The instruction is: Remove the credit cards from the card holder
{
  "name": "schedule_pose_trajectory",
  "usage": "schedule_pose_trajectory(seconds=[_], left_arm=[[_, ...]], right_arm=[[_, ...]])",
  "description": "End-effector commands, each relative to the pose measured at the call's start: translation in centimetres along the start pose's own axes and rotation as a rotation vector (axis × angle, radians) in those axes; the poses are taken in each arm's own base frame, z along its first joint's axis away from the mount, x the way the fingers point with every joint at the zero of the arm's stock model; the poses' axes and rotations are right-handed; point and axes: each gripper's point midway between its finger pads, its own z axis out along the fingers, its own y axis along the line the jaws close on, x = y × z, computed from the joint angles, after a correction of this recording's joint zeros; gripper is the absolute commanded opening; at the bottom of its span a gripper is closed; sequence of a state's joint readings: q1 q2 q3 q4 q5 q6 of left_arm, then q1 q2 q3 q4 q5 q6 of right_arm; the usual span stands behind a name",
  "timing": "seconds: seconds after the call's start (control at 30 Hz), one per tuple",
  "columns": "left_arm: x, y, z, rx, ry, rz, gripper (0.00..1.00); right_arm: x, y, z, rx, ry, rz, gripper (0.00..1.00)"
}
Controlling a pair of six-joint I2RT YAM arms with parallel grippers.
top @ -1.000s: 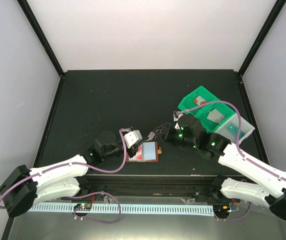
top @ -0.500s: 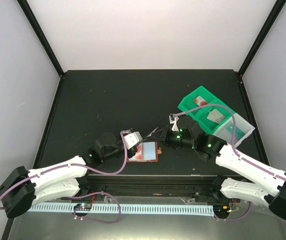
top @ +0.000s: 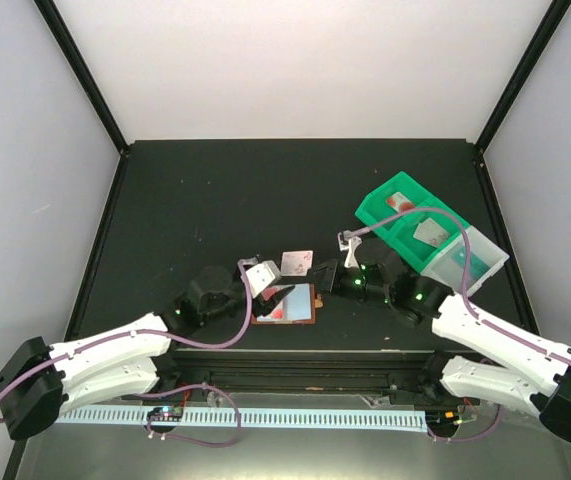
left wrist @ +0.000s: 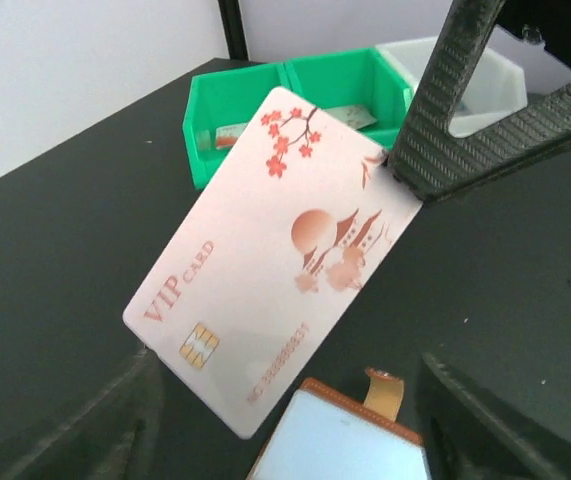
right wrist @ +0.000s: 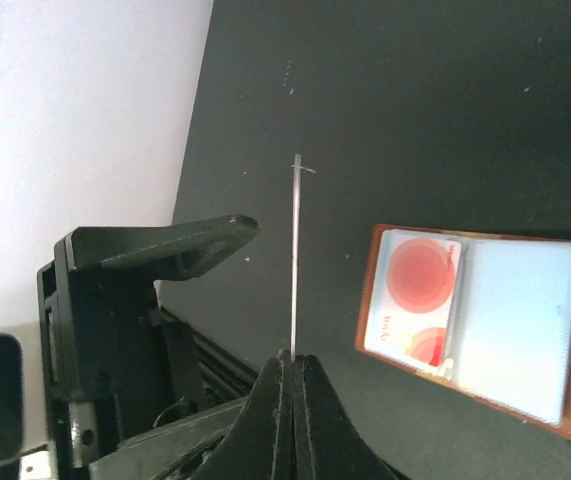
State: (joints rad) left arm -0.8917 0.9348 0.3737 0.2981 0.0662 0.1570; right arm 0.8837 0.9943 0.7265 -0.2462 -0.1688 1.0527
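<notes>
From above, we see the brown card holder [top: 300,306] lying open on the black table [top: 185,200]. Just beyond the card holder, the right gripper [top: 315,270] is clamped on a pale credit card [top: 297,262]. The left gripper [top: 273,293] hovers at the card holder's left edge, its fingers apart.

In the left wrist view, the credit card [left wrist: 285,260], printed VIP, hangs tilted above the card holder [left wrist: 350,440].

In the right wrist view, the credit card [right wrist: 295,250] stands edge-on left of the card holder [right wrist: 525,310], where a red-spotted card [right wrist: 420,300] sits tucked.
</notes>
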Motion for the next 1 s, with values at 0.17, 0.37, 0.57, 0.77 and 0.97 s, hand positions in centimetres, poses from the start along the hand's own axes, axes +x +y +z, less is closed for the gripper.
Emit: schedule_pose_trajectory(seconds=[0.17,0.37,0.57,0.77,0.97], left_arm=[[-2.3,1.1,-1.2,-0.049,-0.038,-0.343,0.99],[-2.0,1.1,-1.8,-0.050,-0.021,-0.526,0.99],[-1.9,1.2,-2.3,-0.052,-0.015,-0.683,0.99],[0.9,0.9,-2.0,-0.080,0.103,-0.680,0.99],[2.0,-0.2,-2.2,-0.039,0.157,-0.684,0.99]], right_arm=[[-1.5,-1.0,-2.0,0.010,-0.145,-0.273,0.01],[-2.4,-1.7,-3.0,0.084,-0.183,-0.346,0.01],[-4.3,-2.9,-3.9,0.168,-0.226,-0.358,0.01],[-6.7,-5.7,-5.2,0.241,-0.269,-0.321,0.01],[-9.9,-9.9,-7.8,0.345,-0.349,-0.219,0.01]])
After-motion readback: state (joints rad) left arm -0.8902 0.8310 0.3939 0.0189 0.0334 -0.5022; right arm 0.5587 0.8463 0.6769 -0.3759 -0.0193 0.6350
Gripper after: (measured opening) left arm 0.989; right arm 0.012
